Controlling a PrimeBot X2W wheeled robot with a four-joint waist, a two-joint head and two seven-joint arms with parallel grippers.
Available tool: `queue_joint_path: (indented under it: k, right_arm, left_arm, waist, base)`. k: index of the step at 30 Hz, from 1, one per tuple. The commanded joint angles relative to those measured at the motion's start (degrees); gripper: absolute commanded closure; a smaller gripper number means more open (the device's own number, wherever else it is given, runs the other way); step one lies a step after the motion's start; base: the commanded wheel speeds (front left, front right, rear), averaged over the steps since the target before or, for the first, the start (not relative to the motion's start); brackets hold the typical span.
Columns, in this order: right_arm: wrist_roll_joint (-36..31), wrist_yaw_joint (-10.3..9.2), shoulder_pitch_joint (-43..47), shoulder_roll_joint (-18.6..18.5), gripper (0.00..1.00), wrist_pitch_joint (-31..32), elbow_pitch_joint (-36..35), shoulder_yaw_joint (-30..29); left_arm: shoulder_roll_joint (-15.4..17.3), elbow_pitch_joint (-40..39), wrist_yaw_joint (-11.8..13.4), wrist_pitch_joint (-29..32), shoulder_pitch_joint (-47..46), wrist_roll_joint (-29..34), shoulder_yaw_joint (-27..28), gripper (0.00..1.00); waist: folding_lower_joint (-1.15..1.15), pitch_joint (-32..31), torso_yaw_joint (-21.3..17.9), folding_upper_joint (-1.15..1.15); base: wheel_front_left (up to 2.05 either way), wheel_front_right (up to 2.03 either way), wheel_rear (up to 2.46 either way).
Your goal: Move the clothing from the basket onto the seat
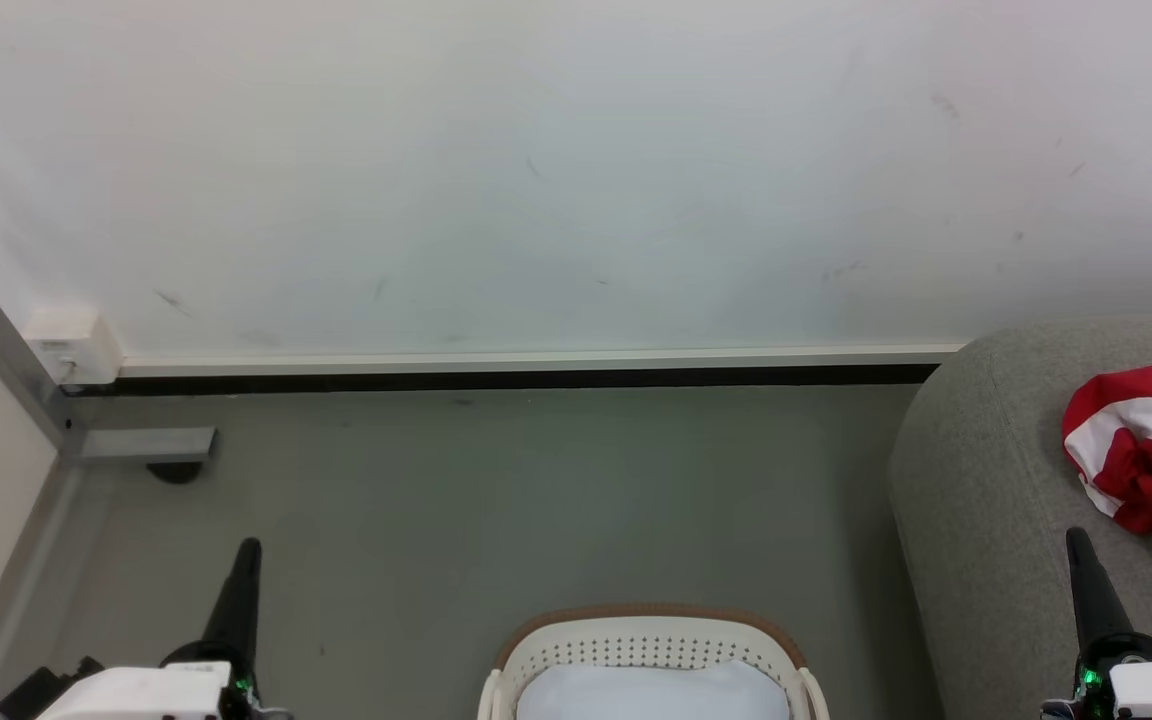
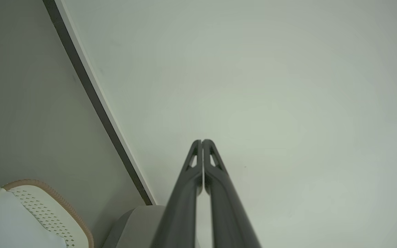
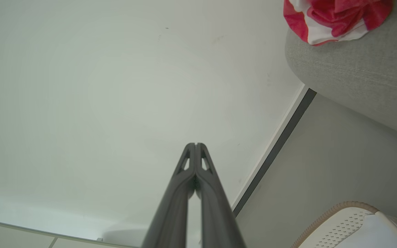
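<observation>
Basket [image 1: 651, 612] is shown bottom centre, between left gripper [image 1: 244, 560] and right gripper [image 1: 1078, 545], both pressed together. Clothing [image 1: 1151, 450] is seen on seat [image 1: 986, 480], right edge.

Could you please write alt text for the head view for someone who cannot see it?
Red-and-white clothing lies crumpled on the grey seat at right; the cream basket at bottom centre holds white material. The left gripper and right gripper point up from the lower corners, over grey floor and the seat respectively, below a white wall.
</observation>
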Motion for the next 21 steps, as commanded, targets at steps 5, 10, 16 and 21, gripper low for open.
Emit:
queue_joint_path:
  k: [5, 10, 16, 21]
  right_arm:
    - [3.1, -0.09, -1.0, -0.8, 1.00, 0.1, -0.1, 0.2]
    - [5.8, -0.10, -1.2, -1.3, 1.00, 0.3, -0.1, 0.4]
    - [8.8, -0.11, -1.4, -1.8, 1.00, 0.4, -0.1, 0.6]
    - [11.0, -0.11, -1.6, -2.2, 1.00, 0.5, -0.2, 0.9]
  left_arm:
    - [0.2, -0.4, 0.2, 0.8, -0.9, -2.6, 0.5, 1.00]
    - [0.1, -0.5, 0.2, 1.4, -1.1, -4.7, 0.7, 1.00]
    - [0.1, -0.6, 0.3, 2.0, -1.2, -6.9, 0.9, 1.00]
    - [0.0, -0.6, 0.4, 2.5, -1.4, -8.6, 1.1, 1.00]
  waist:
    - [0.00, 0.1, 0.2, 0.00]
    - [0.00, 0.2, 0.3, 0.00]
    - [0.00, 0.3, 0.5, 0.00]
    - [0.00, 0.4, 0.7, 0.00]
  base:
    - [0.00, 0.00, 0.00]
    - [0.00, 0.00, 0.00]
    - [0.00, 0.00, 0.00]
    - [0.00, 0.00, 0.00]
